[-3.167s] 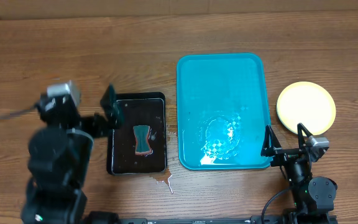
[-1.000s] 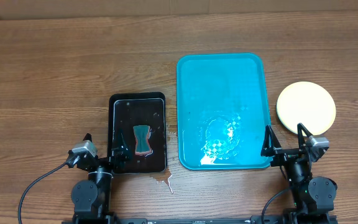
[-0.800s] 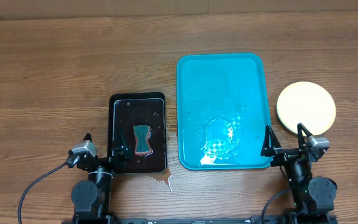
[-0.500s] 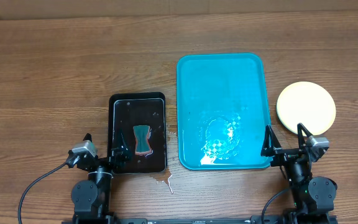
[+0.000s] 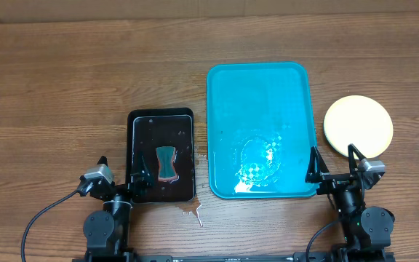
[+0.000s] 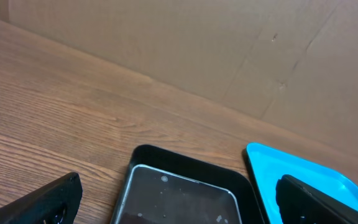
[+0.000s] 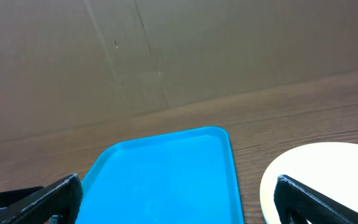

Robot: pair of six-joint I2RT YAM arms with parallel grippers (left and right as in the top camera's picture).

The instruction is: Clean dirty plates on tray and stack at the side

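Note:
The turquoise tray (image 5: pixel 260 94) lies right of centre with no plate on it, only a wet patch near its front. It also shows in the right wrist view (image 7: pixel 166 174) and at the edge of the left wrist view (image 6: pixel 291 168). A pale yellow plate stack (image 5: pixel 358 125) sits on the table right of the tray, also in the right wrist view (image 7: pixel 316 177). My left gripper (image 5: pixel 116 177) is open and empty at the front edge, beside the black tray. My right gripper (image 5: pixel 333 166) is open and empty at the tray's front right corner.
A small black tray (image 5: pixel 161 155) holding a teal and orange sponge (image 5: pixel 166 162) and dark water sits left of the turquoise tray; it shows in the left wrist view (image 6: pixel 185 186). A small spill (image 5: pixel 193 211) lies on the wood before it. A cardboard wall (image 7: pixel 166 50) stands behind.
The left arm was raised over the left of the black tray 3.2 s ago. It has come down to rest at the front edge. Nothing has moved in the last second.

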